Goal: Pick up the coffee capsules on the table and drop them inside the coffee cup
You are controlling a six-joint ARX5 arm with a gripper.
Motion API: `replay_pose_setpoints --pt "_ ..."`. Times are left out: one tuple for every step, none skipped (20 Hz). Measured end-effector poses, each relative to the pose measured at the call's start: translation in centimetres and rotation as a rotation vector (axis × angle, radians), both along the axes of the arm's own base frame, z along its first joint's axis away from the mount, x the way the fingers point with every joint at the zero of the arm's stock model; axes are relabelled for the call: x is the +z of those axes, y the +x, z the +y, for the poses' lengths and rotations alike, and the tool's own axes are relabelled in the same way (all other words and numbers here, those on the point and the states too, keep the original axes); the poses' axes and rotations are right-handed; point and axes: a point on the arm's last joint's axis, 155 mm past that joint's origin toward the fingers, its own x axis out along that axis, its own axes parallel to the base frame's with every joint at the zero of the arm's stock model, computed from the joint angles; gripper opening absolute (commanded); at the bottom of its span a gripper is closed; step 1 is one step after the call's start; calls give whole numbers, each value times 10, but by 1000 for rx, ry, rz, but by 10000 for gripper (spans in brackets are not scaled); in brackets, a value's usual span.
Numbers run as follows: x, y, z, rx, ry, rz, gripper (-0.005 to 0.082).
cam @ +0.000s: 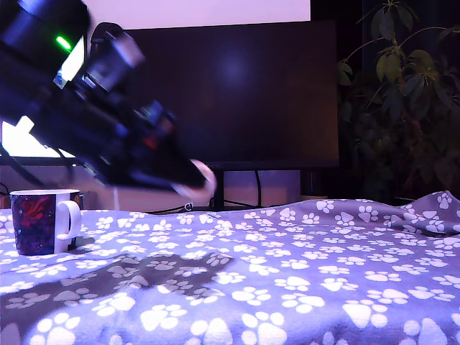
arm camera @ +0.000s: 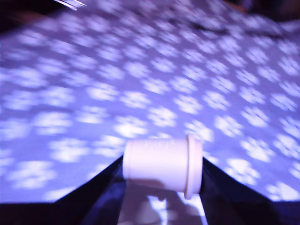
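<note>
Item: white flanged capsule [arm camera: 161, 164] | Held: pinched crosswise in closed gripper [cam: 195, 181], above paw-print cloth [cam: 302, 273] | Next: carry over mug [cam: 44, 220], centre above rim before release.

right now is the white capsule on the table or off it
Off it: the white capsule is held between the gripper fingers, above the cloth-covered table.

Worktop [cam: 302, 273] is showing a lavender-blue cloth with a white paw-print pattern throughout. Coffee cup [cam: 43, 221] is showing a white rim and handle, its outside printed in dark purple with red and blue swirls. Capsule [arm camera: 161, 164] is reading cream-white, plain, no markings. Hand [arm camera: 161, 197] is appearing black. Arm [cam: 65, 43] is showing one green light.
</note>
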Motion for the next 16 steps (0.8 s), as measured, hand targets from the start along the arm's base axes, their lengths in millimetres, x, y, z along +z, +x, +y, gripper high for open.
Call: replay_pose_setpoints --pt "3 3 8 16 9 -7 336" --pt "6 6 16 33 15 -8 336" --pt "10 9 25 57 15 -10 336" --pt "13 13 34 80 16 -12 336" --pt "16 16 42 102 15 -14 336" --pt "20 20 52 127 17 -20 336" --pt "22 24 62 152 18 -23 336" --pt "23 27 72 178 25 -24 336" --pt "25 30 82 204 28 -23 336" --pt "26 33 91 229 29 -23 336" --pt "27 36 100 253 31 -22 336" --pt "28 39 109 277 32 -22 336" --pt "30 41 119 303 33 -21 336" --pt "32 44 128 328 33 -23 336" --pt "34 46 139 360 34 -26 336" --pt "35 49 148 389 38 -29 336"
